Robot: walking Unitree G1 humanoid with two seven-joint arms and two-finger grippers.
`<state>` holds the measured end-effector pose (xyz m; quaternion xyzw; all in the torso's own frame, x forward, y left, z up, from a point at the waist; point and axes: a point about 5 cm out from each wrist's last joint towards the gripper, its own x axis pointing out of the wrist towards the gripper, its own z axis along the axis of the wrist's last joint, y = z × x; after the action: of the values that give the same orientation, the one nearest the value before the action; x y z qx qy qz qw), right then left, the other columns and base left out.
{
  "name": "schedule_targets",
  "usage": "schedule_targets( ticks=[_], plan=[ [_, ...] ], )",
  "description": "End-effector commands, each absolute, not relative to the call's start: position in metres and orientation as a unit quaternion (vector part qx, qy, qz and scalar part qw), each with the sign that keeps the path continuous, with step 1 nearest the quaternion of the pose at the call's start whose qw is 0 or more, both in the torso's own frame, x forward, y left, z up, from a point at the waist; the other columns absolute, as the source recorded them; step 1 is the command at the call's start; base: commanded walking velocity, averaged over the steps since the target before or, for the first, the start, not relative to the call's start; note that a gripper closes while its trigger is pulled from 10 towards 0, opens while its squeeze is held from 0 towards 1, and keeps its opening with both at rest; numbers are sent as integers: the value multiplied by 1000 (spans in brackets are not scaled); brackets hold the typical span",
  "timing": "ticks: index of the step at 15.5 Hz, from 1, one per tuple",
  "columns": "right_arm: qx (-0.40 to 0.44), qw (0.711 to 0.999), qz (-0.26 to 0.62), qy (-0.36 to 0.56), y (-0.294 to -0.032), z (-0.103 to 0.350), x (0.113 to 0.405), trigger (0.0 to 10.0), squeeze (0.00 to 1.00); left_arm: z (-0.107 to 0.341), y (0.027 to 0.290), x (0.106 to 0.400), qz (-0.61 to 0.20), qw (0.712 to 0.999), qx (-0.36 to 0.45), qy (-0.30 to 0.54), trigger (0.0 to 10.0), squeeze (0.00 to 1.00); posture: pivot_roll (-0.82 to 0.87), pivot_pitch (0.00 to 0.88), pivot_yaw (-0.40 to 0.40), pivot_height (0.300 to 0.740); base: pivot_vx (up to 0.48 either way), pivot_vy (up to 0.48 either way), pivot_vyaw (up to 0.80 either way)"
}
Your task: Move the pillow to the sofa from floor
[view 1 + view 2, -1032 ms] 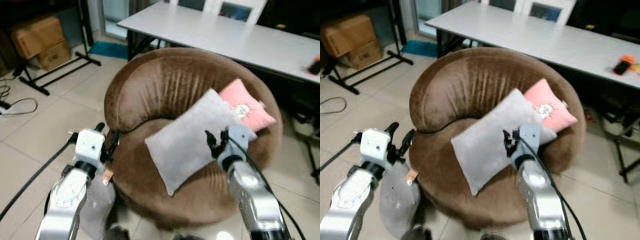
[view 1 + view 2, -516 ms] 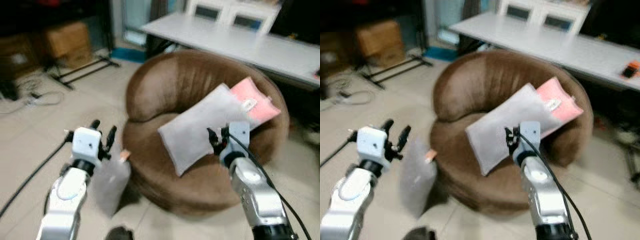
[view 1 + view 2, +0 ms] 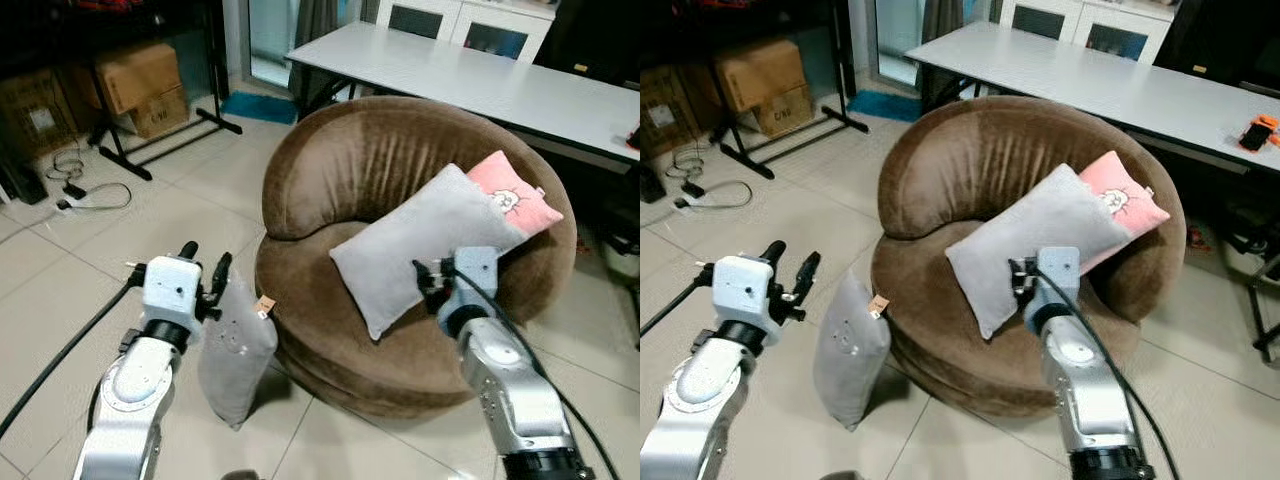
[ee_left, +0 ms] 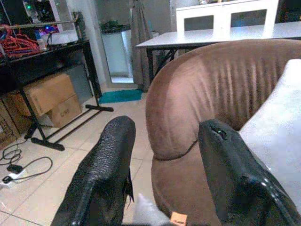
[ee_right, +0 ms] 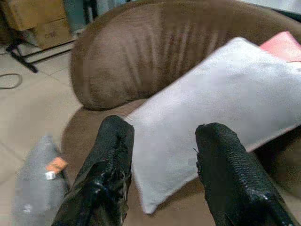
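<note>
camera: pulled back, blur gone | sofa (image 3: 400, 200), grey pillows: unmoved | end effectors: moved with the body

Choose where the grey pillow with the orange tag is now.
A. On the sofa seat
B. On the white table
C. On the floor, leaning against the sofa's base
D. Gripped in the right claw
C: the grey pillow with the orange tag stands on the tiled floor, leaning against the brown sofa.

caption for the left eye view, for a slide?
Open left gripper beside a grey pillow leaning on the brown sofa; another pillow lies on it.
</note>
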<state>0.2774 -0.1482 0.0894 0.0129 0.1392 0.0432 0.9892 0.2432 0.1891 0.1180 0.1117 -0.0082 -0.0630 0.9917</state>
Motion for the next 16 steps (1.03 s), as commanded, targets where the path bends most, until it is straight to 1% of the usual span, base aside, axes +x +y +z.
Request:
schedule_targets(
  ticks=[1, 6, 10, 11, 12, 13, 14, 15, 16],
  plan=[
    [9, 989, 34, 140, -155, 91, 278, 10000, 0, 118, 185, 245, -69, 991, 111, -6, 10000, 0, 35, 0, -79, 740, 0, 368, 0],
    [9, 989, 34, 145, -154, 91, 279, 10000, 0, 118, 185, 246, -68, 991, 112, -5, 10000, 0, 36, 0, -79, 740, 0, 372, 0],
    [16, 989, 62, 137, -149, 93, 279, 10000, 0, 118, 186, 246, -65, 992, 107, -2, 10000, 0, 38, 0, -80, 740, 0, 309, 0],
    [22, 988, 74, 132, -147, 94, 280, 10000, 1000, 118, 186, 245, -69, 993, 93, 1, 10000, 4, 40, 0, -81, 740, 0, 0, 0],
    [25, 988, 82, 129, -146, 95, 281, 10000, 1000, 119, 186, 245, -70, 994, 86, 1, 10000, 337, 43, 0, -81, 740, 0, 0, 0],
    [26, 987, 90, 128, -144, 95, 281, 10000, 1000, 120, 187, 245, -73, 994, 79, 0, 10000, 533, 44, 0, -81, 740, 0, 0, 0],
    [25, 987, 93, 127, -144, 96, 282, 10000, 1000, 120, 187, 245, -73, 994, 79, 0, 10000, 941, 44, 0, -81, 740, 0, 0, 413],
    [19, 986, 108, 123, -141, 98, 282, 10000, 1000, 122, 187, 245, -74, 993, 87, -6, 10000, 1000, 45, 0, -79, 740, 0, 0, 794],
    [17, 986, 110, 123, -140, 99, 282, 10000, 1000, 122, 187, 245, -73, 993, 90, -8, 10000, 1000, 45, 0, -79, 740, 0, 0, 794]
  ],
)
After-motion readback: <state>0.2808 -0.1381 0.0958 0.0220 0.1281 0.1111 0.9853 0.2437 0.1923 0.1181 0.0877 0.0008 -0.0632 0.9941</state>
